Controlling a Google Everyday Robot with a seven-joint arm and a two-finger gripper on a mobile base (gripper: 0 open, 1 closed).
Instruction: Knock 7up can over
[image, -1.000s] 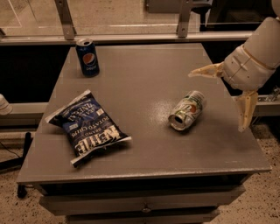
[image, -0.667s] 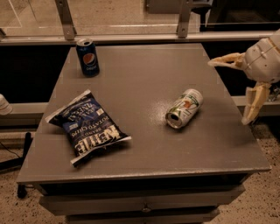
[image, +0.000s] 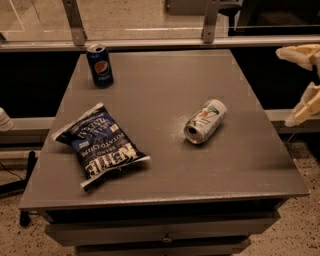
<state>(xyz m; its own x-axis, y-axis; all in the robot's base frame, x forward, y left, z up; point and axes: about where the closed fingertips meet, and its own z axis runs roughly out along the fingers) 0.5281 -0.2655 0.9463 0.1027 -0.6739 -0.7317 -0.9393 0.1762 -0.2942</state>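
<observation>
The 7up can (image: 205, 121) is silver-white with green lettering and a red dot. It lies on its side right of the middle of the grey table (image: 165, 80), its open top facing the front left. My gripper (image: 295, 85) is at the right edge of the view, off the table's right side and well apart from the can. Its two pale fingers (image: 300, 54) stand spread wide and hold nothing. Most of the arm is out of view.
A dark blue Pepsi can (image: 100, 65) stands upright at the table's back left. A dark blue chip bag (image: 100, 144) lies flat at the front left. A metal rail with posts (image: 210, 22) runs behind the table. Speckled floor lies below.
My gripper has drawn back to the right, away from the table, and the arm has mostly left the view. The 7up can has rolled a little to the left and back.
</observation>
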